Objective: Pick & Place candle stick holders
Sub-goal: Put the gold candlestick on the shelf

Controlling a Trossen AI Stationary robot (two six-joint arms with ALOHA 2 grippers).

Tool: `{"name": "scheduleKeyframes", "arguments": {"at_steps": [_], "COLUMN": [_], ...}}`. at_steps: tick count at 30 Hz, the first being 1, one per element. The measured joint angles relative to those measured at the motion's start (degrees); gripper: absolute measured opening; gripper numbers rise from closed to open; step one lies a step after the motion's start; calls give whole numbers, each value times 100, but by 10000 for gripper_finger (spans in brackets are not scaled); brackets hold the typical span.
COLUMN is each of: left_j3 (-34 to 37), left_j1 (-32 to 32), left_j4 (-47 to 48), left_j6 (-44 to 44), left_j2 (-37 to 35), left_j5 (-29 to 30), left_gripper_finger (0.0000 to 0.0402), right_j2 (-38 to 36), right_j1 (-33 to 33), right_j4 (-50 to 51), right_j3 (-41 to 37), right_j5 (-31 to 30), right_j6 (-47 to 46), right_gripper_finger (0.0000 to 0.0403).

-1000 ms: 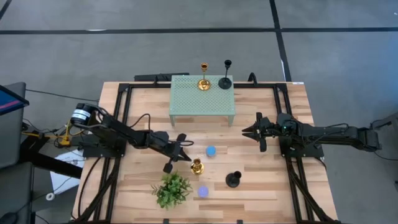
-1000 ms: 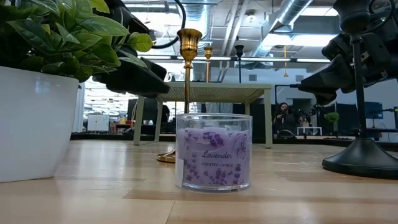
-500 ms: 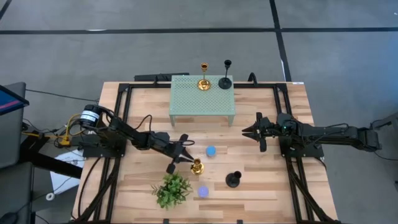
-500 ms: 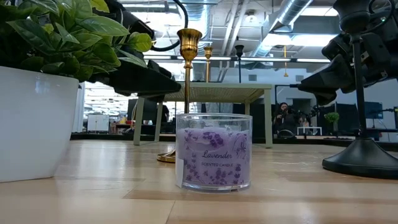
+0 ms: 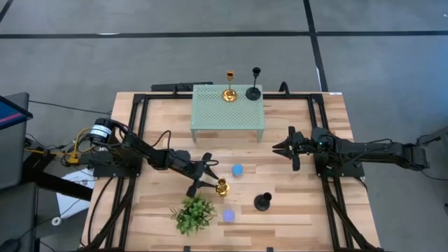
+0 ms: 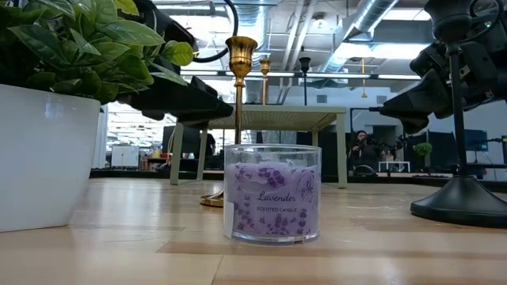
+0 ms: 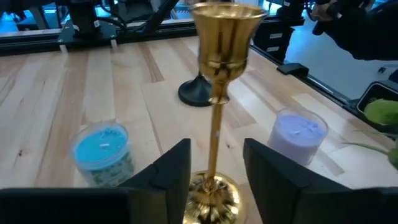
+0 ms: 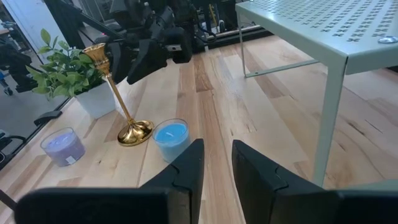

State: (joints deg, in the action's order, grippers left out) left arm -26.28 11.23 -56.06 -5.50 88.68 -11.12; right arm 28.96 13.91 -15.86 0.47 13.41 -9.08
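A gold candle stick holder [image 5: 222, 187] stands upright on its round base on the table, also seen in the left wrist view [image 7: 216, 124] and the low view [image 6: 238, 103]. My left gripper [image 5: 205, 176] is open; its fingers stand on either side of the holder's thin stem without touching it. A black holder [image 5: 262, 202] stands on its base to the right. Another gold holder [image 5: 229, 94] and another black holder [image 5: 253, 91] stand on the green perforated stand [image 5: 227, 115]. My right gripper [image 5: 278, 147] is open and empty, right of the stand.
A blue candle [image 5: 237, 170] stands just beyond the gold holder, and a purple candle jar [image 5: 228, 215] and a potted plant [image 5: 194, 213] stand near the front edge. The green stand takes up the table's far middle. A black frame runs along both sides of the table.
My left gripper has moved a little toward the table's right edge, up to the gold holder, opening, so its fingers now flank the stem. The holder has not moved.
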Motion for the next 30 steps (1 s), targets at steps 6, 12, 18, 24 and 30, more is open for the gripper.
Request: {"name": "scheduleKeyframes", "arguments": {"at_steps": [6, 12, 18, 24, 30], "left_j3": [-176, -227, -365, -708, -763], "left_j1": [45, -4, -3, 1, 1], "left_j4": [-12, 85, 67, 60, 71], "left_j6": [-10, -3, 20, 24, 24], "left_j2": [0, 1, 301, 878, 937], "left_j5": [87, 103, 102, 102, 99], "left_gripper_finger": [157, 141, 134, 135, 121], "right_j2": [0, -1, 1, 1, 1], "right_j1": [-1, -2, -1, 0, -1], "right_j4": [0, 0, 2, 0, 4], "right_j3": [-1, 0, 0, -2, 0], "right_j5": [0, 0, 0, 0, 0], "right_j6": [0, 0, 0, 0, 0], "right_gripper_finger": [75, 75, 75, 75, 75]}}
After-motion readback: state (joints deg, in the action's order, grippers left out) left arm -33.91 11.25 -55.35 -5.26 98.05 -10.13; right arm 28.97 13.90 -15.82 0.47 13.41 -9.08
